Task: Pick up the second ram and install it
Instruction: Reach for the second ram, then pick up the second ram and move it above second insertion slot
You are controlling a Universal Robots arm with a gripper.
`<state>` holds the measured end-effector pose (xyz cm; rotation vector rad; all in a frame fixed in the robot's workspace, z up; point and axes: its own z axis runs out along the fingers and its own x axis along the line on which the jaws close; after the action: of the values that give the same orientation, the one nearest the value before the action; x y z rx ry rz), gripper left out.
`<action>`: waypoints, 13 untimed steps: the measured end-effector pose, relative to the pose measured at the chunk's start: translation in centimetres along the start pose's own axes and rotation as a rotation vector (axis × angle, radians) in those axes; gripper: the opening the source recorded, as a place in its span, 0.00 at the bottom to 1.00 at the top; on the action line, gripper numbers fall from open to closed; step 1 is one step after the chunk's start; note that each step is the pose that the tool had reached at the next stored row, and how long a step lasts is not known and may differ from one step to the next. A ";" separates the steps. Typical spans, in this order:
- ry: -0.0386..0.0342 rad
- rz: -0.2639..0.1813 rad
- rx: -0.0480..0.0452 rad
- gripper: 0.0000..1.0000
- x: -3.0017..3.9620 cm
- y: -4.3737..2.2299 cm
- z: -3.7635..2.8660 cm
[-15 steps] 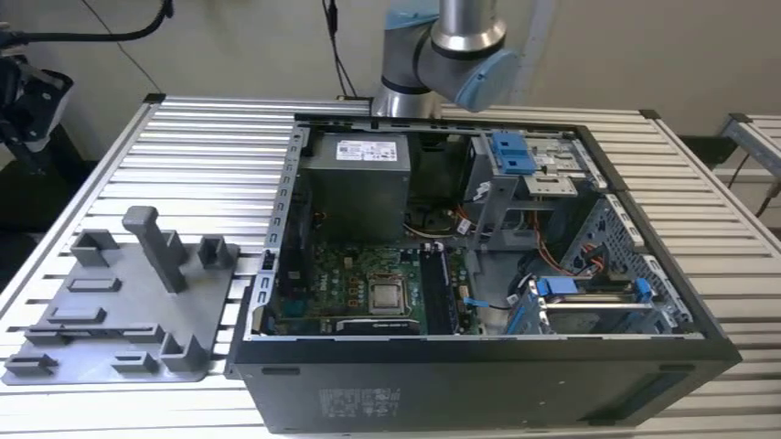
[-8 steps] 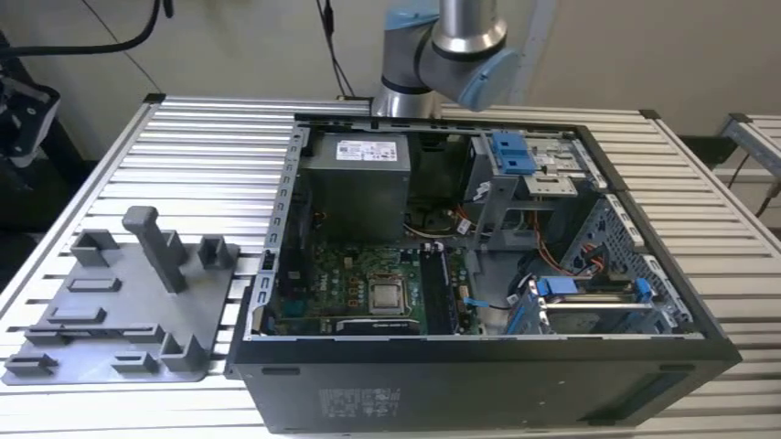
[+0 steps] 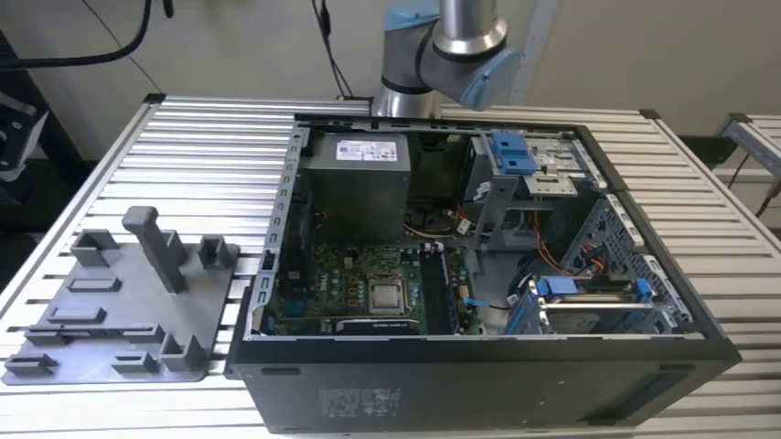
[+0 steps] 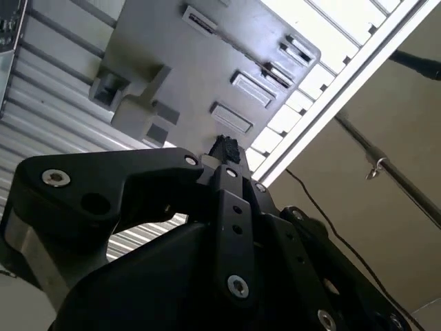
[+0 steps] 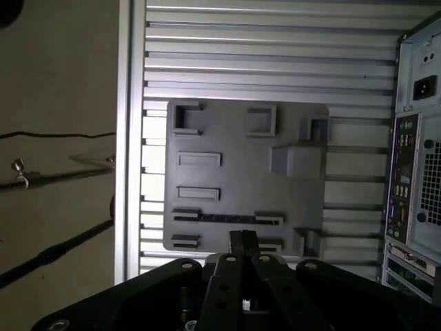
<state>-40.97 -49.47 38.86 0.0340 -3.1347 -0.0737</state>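
The arm stood at the upper centre of the exterior view, behind the open case. In both wrist views the gripper hung above the grey tray. Its fingers were closed together and held nothing. The ram, a thin dark stick seen edge-on, lay across two slots of the tray, clear of the gripper. The tray sat on the slatted worktop, at the exterior view's lower left.

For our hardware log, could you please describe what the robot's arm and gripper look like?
The arm is a silver metal tube with grey joint housings and light blue end caps. The gripper, seen in both wrist views, is matte black: angular linked finger bars fastened with silver screw heads, mounted on a bulky black body.
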 end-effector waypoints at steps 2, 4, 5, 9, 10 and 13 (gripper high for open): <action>0.0001 0.000 0.0001 0.11 0.00 -0.20 -0.01; 0.0001 0.000 0.0001 0.11 0.00 -0.21 -0.02; 0.0001 0.000 0.0001 0.11 0.01 -0.21 -0.01; 0.0000 0.000 0.0001 0.11 0.00 -0.24 -0.01; 0.0000 0.000 0.0001 0.11 0.00 -0.24 -0.01; 0.0000 0.000 0.0000 0.11 0.00 -0.24 -0.01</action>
<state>-40.97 -49.71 38.86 0.0340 -3.1347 -0.0737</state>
